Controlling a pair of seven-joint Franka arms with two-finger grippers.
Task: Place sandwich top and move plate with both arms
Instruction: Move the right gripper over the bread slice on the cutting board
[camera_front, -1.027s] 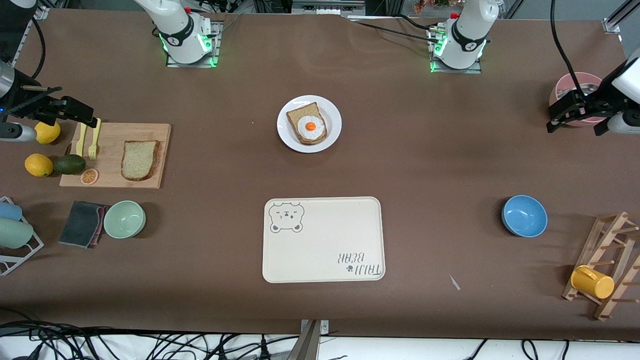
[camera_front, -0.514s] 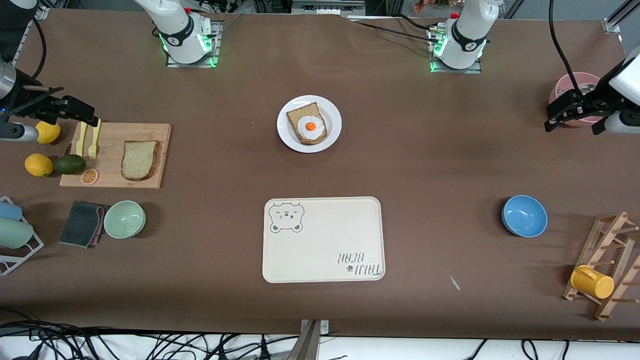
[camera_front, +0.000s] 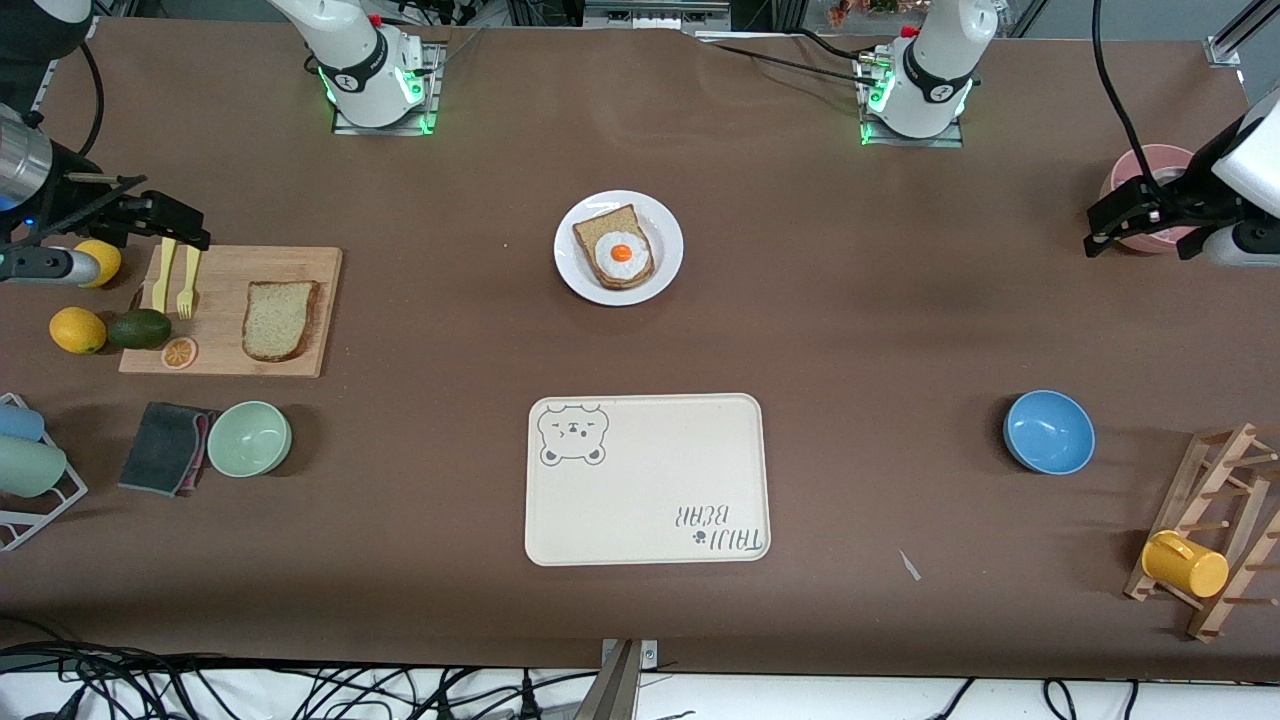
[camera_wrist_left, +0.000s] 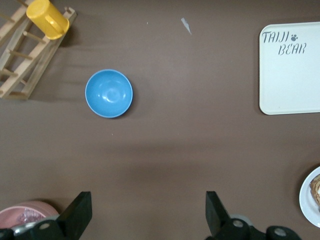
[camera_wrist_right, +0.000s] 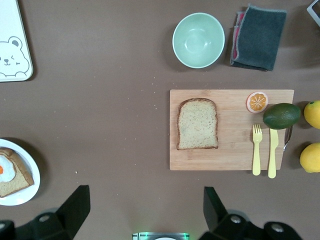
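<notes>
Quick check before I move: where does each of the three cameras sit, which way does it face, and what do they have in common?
Front view: high across the table, facing both arm bases; shows the open right gripper over the cutting board's edge and the open left gripper by the pink bowl.
Left wrist view: looks straight down past its fingers at the blue bowl.
Right wrist view: looks straight down past its fingers at the sandwich top.
Shared: both wrist views catch the plate and bear tray.

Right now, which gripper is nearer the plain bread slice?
Right. The right gripper hangs over the cutting board's fork end, beside the plain bread slice. The left gripper hangs by the pink bowl at the left arm's end.
</notes>
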